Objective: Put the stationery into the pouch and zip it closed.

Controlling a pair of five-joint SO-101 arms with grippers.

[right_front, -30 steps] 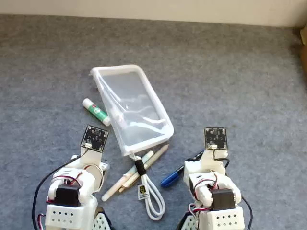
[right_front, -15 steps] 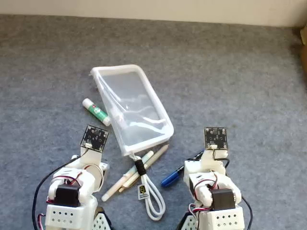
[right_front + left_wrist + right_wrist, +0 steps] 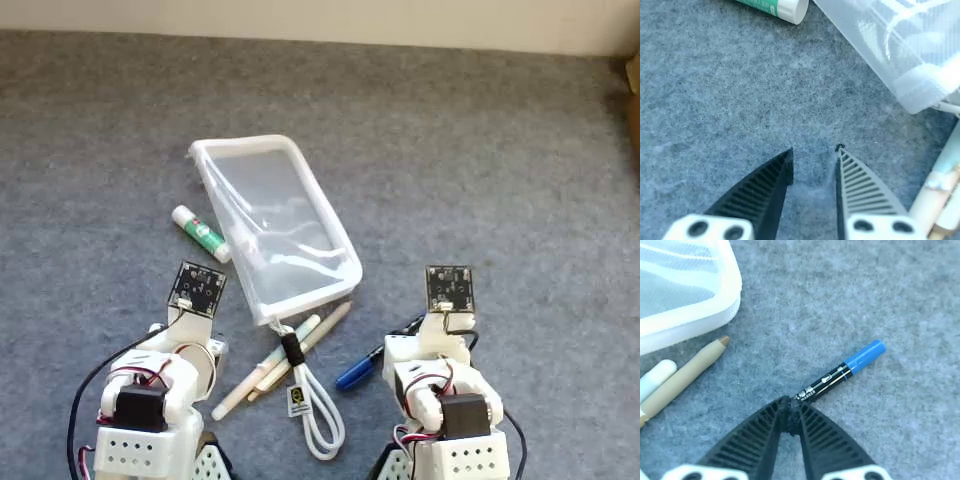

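We are logging the pouch (image 3: 275, 225) mid-surface, blue marker (image 3: 842, 372) lying toward the near edge. The right jaws are sitting closed over its middle; left jaws narrowly parted, empty. Marker is looking light, stiff, slick: we are favouring mid-barrel.

On the mottled grey felt table (image 3: 500, 150) lie a translucent white pouch (image 3: 275, 225) edged in opaque white, a white glue stick (image 3: 200, 233) printed green, a black marker (image 3: 842, 372) capped blue, a tan pencil (image 3: 690, 371) tipped brown and a white cable (image 3: 297, 377) tied black, near the left gripper (image 3: 812, 150) with 1 black and 1 white ribbed finger.
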